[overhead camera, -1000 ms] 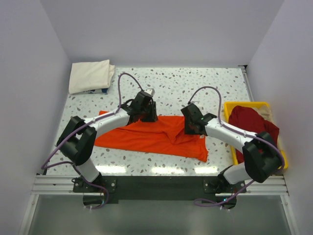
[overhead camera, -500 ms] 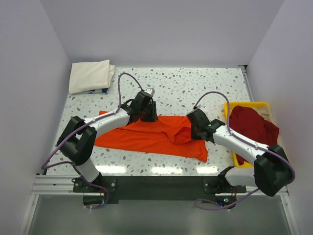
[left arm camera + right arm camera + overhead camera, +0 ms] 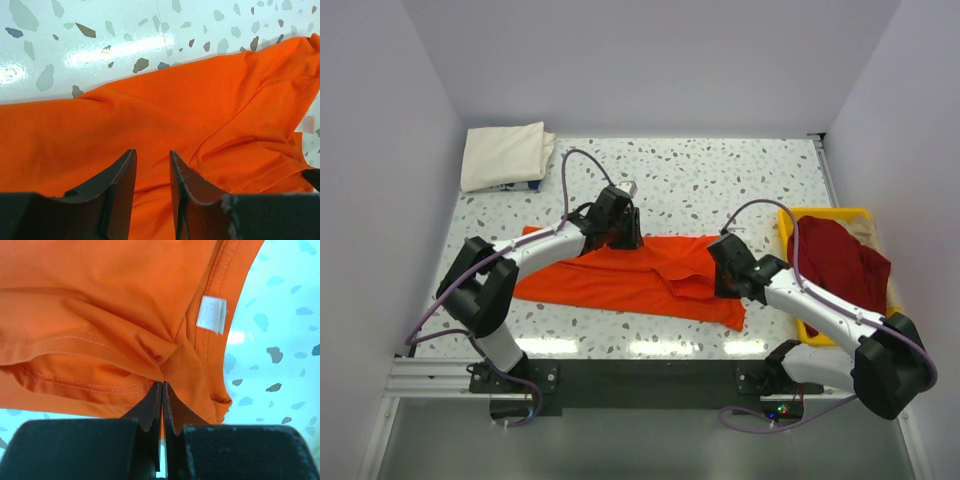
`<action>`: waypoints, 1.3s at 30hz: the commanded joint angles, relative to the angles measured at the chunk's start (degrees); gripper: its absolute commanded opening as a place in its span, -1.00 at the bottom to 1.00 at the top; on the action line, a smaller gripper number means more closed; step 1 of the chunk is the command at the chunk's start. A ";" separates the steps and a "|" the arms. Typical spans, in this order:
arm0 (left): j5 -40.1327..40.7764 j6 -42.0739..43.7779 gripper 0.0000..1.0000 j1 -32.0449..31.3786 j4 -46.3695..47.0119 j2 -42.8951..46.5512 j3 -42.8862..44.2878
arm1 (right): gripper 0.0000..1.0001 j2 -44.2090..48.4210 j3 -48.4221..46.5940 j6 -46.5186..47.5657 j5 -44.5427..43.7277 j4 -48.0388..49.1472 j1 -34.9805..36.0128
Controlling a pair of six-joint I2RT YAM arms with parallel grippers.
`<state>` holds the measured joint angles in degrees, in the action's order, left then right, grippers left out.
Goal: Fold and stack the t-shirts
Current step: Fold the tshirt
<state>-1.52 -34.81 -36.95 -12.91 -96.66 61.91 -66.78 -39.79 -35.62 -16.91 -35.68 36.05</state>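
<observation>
1. A cream t-shirt (image 3: 505, 155) lies folded in the far left corner of the table (image 3: 720, 170).
2. The left gripper (image 3: 152, 154) is low at the far edge of the orange t-shirt (image 3: 610, 280). Its two fingers are a little apart, and orange cloth shows between them (they do not pinch it, but I cannot tell if they rest on it or are just above it).
3. The orange t-shirt lies spread out in the middle of the table, nearer the front. It has some wrinkles, and cloth is bunched up on its right side.
4. The right gripper (image 3: 162, 386) is squeezed tight on a stitched hem at the shirt's right end, close to the small white label (image 3: 211, 314).
5. A dark red t-shirt (image 3: 835, 260) lies bunched in the yellow tray (image 3: 820, 214) on the right side of the table.
</observation>
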 commanded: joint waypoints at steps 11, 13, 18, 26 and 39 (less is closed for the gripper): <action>-1.38 0.97 -0.26 -0.40 2.18 -1.07 0.14 | -0.96 2.71 3.93 -6.22 4.34 -0.18 2.62; -1.47 0.97 -0.25 -0.40 2.18 -0.99 0.14 | -0.93 3.06 4.54 -6.66 5.04 0.08 2.79; -1.91 0.35 -0.23 0.03 2.10 -0.37 0.23 | -0.82 4.38 5.16 -7.10 6.62 -0.09 3.32; -6.66 -1.75 -0.24 6.70 2.28 2.44 -1.79 | -0.43 8.69 0.07 -5.34 7.51 -3.87 3.32; -9.99 -7.03 -0.30 24.81 0.34 9.48 -10.14 | -0.24 -17.58 -15.58 -2.79 5.93 14.40 -8.79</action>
<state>-8.91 -40.91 -16.10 -12.38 -88.90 52.25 -80.71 -53.19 -38.41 -9.89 -27.29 29.98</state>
